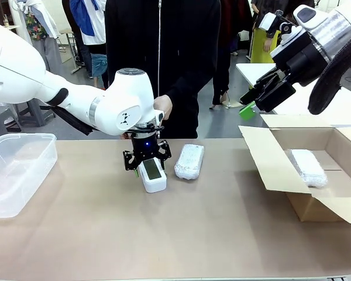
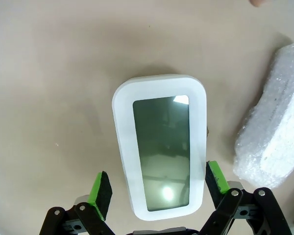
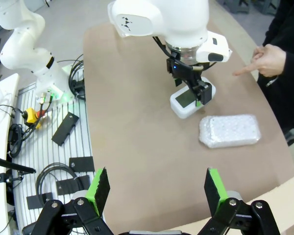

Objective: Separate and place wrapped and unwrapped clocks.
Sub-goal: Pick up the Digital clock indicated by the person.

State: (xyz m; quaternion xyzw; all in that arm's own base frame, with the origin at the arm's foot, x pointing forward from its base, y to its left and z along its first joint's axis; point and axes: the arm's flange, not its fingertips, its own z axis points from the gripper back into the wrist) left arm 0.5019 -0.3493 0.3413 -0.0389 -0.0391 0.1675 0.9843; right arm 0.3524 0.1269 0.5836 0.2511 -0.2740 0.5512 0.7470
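Progress stands at one of three: one oblong white bubble-wrap bundle lies in the open cardboard box at the worktop's right edge. A second wrapped bundle and the bare white dark-screened digital clock lie mid-worktop, unsorted. The left arm's jaws stand open astride the clock; the right arm's jaws hang open and empty.

Brown table: clear plastic tub at 9 o'clock; bare digital clock centre, bubble-wrapped bundle at its 3 o'clock; open cardboard box at 3 o'clock.
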